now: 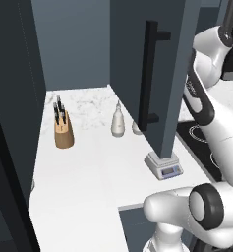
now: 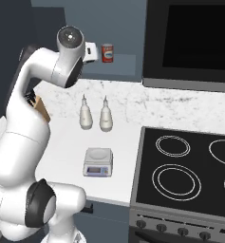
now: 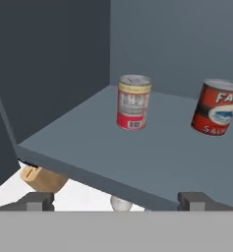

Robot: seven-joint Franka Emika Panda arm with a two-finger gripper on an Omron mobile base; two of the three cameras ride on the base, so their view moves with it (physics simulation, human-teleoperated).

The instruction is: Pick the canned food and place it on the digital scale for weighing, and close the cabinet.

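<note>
Cabinet (image 1: 172,59) door stands open, swung out over the desk (image 1: 83,167), long black bar handle (image 1: 150,74) facing the left base cam. In hand view the jaws (image 3: 116,201) are spread wide w/ nothing between them, tips just short of the front lip of the cabinet shelf (image 3: 137,162). Two tins upright on that shelf: canned food (image 3: 133,102) w/ red label & silvery top abt mid-shelf, straight ahead of the jaws and well apart from them; a 2nd can (image 3: 216,108), red w/ a fish picture, to its right in hand view, near the frame edge, not touching the 1st. Right base cam shows a red can (image 2: 107,53) up on the shelf just beside the hand, arm raised high toward the cabinet; can't tell which of the two tins it is. Digital scale (image 2: 98,162) sits on the white desk near the front edge, beside the cooktop (image 2: 185,175), platform bare. Behind the scale, two white bottles (image 2: 86,114) side by side, close but apart. Knife block (image 1: 64,129) further left on the desk, toward the back wall. In the left base view the open door hides part of the scale and one bottle
</note>
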